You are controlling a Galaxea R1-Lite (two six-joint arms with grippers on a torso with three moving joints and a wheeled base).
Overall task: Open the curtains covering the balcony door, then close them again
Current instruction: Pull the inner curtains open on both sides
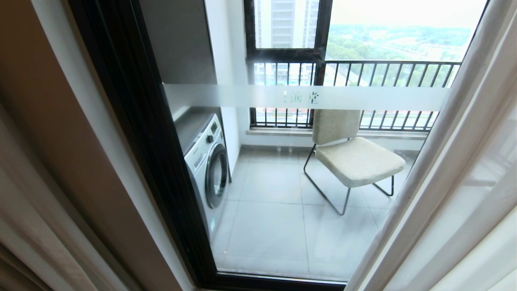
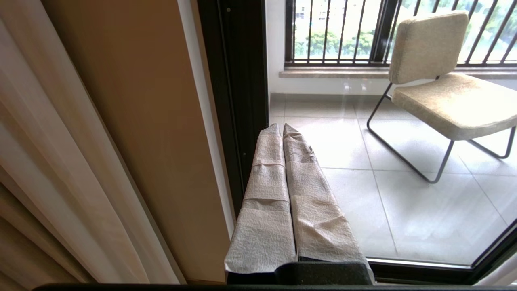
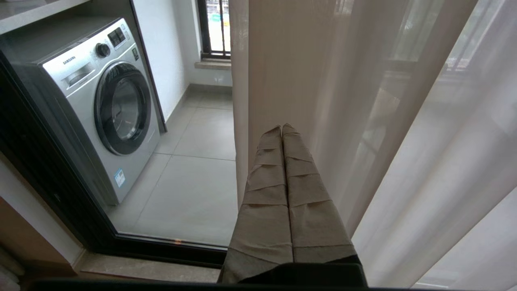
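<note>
Your view: the curtains hang parted, thick fabric at the left edge, sheer at the right, baring the balcony door; behind its glass stand a washing machine and chair; left end effector and right end effector both pressed together, empty.
</note>
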